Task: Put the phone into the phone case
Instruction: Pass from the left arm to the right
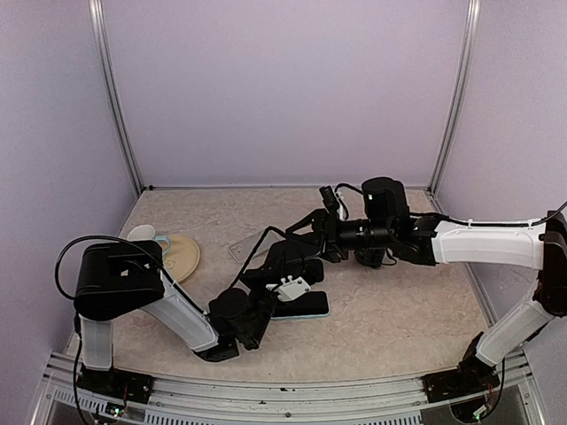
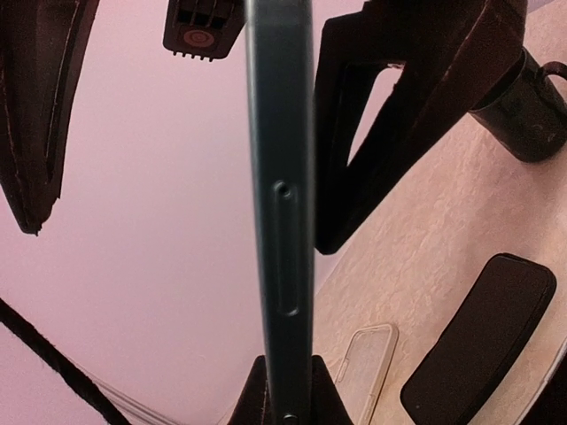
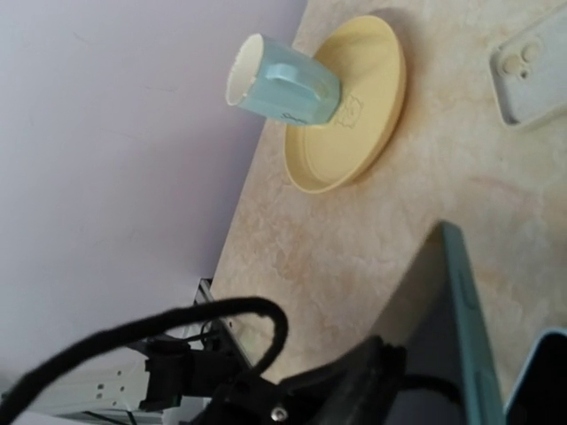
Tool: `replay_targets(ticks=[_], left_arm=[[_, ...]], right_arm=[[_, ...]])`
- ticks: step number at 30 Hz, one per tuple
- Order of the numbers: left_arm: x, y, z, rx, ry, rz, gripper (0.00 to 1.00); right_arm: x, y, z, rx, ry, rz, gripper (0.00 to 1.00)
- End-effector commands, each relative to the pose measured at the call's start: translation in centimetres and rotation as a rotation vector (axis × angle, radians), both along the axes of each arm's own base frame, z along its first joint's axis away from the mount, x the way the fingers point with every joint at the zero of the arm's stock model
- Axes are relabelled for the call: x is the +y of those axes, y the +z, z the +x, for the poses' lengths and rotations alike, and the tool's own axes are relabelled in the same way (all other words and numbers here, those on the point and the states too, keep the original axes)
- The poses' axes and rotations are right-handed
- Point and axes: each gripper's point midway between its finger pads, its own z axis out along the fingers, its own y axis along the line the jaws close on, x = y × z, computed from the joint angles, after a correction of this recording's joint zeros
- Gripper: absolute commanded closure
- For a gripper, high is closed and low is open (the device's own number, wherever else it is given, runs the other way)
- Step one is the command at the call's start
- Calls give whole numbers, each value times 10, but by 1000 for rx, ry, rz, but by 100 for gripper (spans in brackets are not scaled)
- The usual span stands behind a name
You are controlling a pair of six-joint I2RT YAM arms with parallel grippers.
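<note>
My left gripper [image 2: 283,394] is shut on a dark teal phone [image 2: 282,204] and holds it on edge, upright above the table. The phone's edge also shows in the right wrist view [image 3: 465,328]. My right gripper [image 1: 321,232] is open. Its black fingers [image 2: 399,115] stand wide apart on either side of the phone's upper end and do not touch it. The clear phone case [image 2: 368,367] lies flat and empty on the table behind the grippers. It also shows in the top view [image 1: 246,245] and the right wrist view [image 3: 532,75].
A second dark phone with a light blue rim [image 1: 306,305] lies flat on the table under the left gripper. A yellow plate [image 1: 182,255] with a light blue cup [image 1: 146,237] on it sits at the left, by the wall.
</note>
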Motion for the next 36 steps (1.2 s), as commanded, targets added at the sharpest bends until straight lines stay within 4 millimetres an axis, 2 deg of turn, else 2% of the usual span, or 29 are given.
replay_targets(ticks=[1, 3, 5, 10, 12, 15, 18, 21, 26, 30, 33, 36], left_arm=[[7, 29, -3, -71, 29, -93, 100], [7, 30, -4, -72, 25, -93, 100], [7, 31, -4, -73, 25, -92, 100], [7, 31, -4, -73, 28, -89, 100], [7, 31, -5, -74, 30, -89, 100], [9, 33, -5, -78, 38, -97, 100], [12, 35, -5, -90, 49, -105, 99], [13, 37, -5, -104, 60, -111, 87], [14, 39, -5, -112, 67, -115, 60], [17, 42, -5, -115, 73, -136, 39], [20, 45, -5, -107, 76, -166, 24], [23, 45, -3, -86, 76, -203, 11]], right_arm=[[-4, 0, 1, 23, -18, 26, 24], [-5, 1, 1, 19, -23, 26, 29], [-5, 0, 2, 19, -22, 28, 37], [-4, -4, 3, 39, -7, 47, 66], [-3, -7, 2, 52, -1, 49, 68], [-3, -9, 2, 55, 1, 48, 78], [-3, -9, 3, 60, -2, 48, 82], [-4, -7, 3, 59, -4, 49, 86], [-5, -6, 5, 58, -9, 54, 93], [-7, -6, 8, 57, -17, 57, 94], [-10, -4, 11, 43, -25, 60, 100], [-16, 1, 17, 3, -43, 60, 100]])
